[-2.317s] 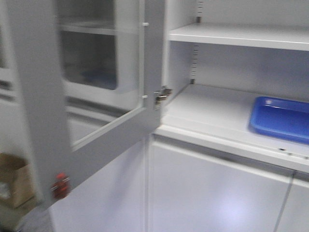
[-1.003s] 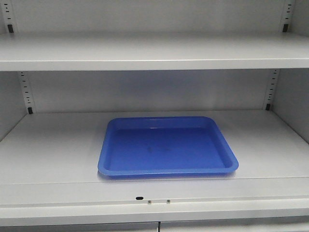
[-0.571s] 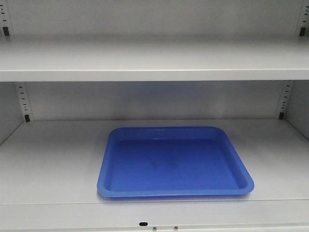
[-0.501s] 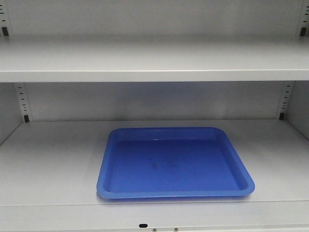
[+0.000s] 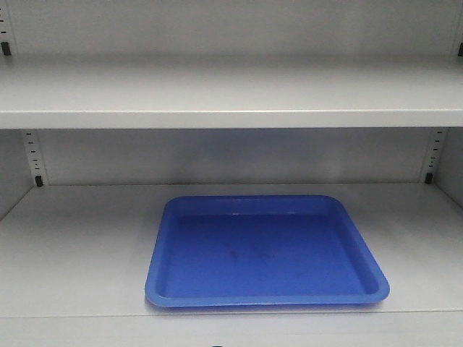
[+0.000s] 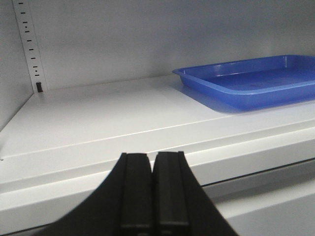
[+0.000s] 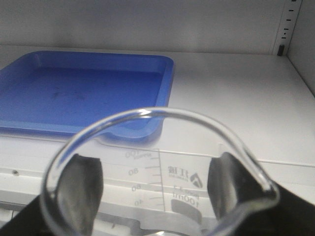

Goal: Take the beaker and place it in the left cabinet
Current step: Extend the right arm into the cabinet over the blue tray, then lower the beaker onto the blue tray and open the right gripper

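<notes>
Two pads [image 7: 83, 191] of the right gripper [image 7: 155, 189] clamp the small clear glass beaker [image 7: 147, 114] before the shelf edge of the pale grey metal cabinet [image 5: 72, 246]; carry it level, landing right of the blue plastic tray [image 5: 260, 253]. Left gripper [image 6: 153, 196] closed, empty.

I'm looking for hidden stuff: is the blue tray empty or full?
Empty. The blue tray shows only its bare floor in every view; the beaker is held outside it.

blue tray [image 5: 264, 249], left cabinet [image 5: 217, 108] lower shelf
</notes>
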{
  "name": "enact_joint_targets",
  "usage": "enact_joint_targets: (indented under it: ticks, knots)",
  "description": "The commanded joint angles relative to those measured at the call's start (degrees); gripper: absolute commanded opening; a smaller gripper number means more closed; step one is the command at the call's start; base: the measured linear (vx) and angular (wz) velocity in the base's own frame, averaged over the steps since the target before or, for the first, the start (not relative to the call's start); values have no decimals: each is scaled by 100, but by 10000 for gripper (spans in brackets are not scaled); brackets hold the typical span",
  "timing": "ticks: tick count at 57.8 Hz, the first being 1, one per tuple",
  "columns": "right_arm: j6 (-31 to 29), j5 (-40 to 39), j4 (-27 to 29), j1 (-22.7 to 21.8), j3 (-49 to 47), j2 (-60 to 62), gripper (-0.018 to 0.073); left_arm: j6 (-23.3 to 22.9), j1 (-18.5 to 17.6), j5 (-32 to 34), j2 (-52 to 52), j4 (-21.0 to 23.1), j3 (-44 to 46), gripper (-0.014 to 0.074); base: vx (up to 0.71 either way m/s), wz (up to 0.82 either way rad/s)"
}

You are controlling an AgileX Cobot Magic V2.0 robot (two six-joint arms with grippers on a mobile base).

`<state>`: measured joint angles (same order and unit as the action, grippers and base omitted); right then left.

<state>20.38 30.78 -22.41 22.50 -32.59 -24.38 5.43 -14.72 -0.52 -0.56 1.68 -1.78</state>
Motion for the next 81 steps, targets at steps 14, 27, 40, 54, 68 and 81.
enact_joint_targets:
  ticks: [14,27,40,54,68,81]
  knots:
    - [-9,-452,-156,-39,-173,-40,-6,-20,-25,482,-108,42,-94,1,0,0]
    - [11,-1149,-50,-39,-91,-190,-6,-20,-25,482,-108,42,-94,1,0,0]
    - [6,-4559,-289,-39,-17,-2255,-6,-20,-25,482,-108,42,-94,1,0,0]
    - [-126,-5852,176,-177,-1649,-5230,-6,-20,-25,482,-108,42,-94,1,0,0]
    - [67,-5854,156,-169,-3759,-7599,-6,-20,-25,482,-108,42,-94,1,0,0]
    - [265,-5854,121,-103,-4564,-8481,-4,-20,-25,482,-108,42,-94,1,0,0]
